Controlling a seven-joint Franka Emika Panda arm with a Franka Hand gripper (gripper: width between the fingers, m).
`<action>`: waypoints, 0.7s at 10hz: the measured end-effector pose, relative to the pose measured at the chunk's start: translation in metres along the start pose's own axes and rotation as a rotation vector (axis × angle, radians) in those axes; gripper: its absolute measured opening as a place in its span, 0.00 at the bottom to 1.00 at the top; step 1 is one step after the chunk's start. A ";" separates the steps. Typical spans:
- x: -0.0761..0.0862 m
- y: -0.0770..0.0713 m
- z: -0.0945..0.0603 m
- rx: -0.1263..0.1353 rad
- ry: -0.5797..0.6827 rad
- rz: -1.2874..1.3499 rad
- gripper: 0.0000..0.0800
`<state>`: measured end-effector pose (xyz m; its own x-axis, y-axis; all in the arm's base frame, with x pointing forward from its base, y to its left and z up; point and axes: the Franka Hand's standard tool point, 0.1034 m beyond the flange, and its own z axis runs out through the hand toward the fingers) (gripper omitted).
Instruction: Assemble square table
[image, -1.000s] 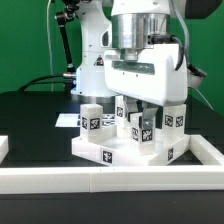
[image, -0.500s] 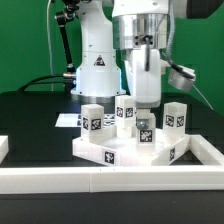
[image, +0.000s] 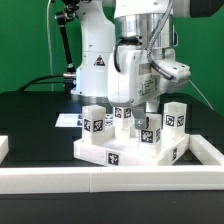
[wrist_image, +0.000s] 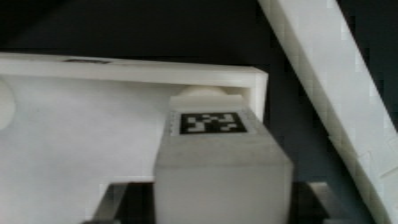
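White plastic square table (image: 125, 150) lies inverted on the black surface (image: 35, 115) at the exterior view's 6 o'clock, three tagged legs upright and a fourth leg (image: 146, 128) pinched in the hand (image: 146, 112), probably being screwed in, so nearly finished.
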<state>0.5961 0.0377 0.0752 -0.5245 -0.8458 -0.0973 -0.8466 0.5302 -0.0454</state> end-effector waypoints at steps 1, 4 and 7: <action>0.000 0.000 0.000 -0.006 -0.011 0.084 0.36; -0.002 0.000 0.000 -0.004 -0.028 0.121 0.36; -0.003 0.001 0.001 -0.005 -0.030 0.078 0.47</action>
<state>0.5968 0.0409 0.0743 -0.5863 -0.7996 -0.1300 -0.8036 0.5944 -0.0316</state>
